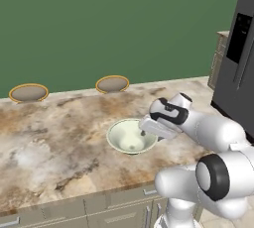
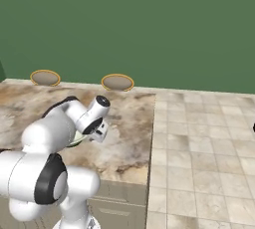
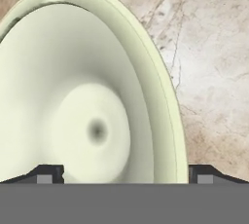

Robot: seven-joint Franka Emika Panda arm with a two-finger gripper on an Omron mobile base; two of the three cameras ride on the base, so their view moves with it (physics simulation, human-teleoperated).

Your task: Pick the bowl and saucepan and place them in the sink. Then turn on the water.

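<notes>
Open gripper [image 3: 121, 174] straddles the bowl [image 3: 92, 96] rim (contact unclear).

Pale glossy bowl [image 1: 130, 136] sits upright on the marbled counter [image 1: 54, 142].

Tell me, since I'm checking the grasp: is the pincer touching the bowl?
Cannot tell. In the hand view the open pincer straddles the bowl rim, fingertips low; no contact or gap shows plainly.

Marbled brown-beige desk [image 1: 59, 138] carries things. Pale greenish-white bowl [image 1: 130, 137] sits upright on it, toward near edge. Two flat brown gold-rimmed discs, left disc [image 1: 29, 92] and right disc [image 1: 112, 84], lie along far edge, well apart.
</notes>
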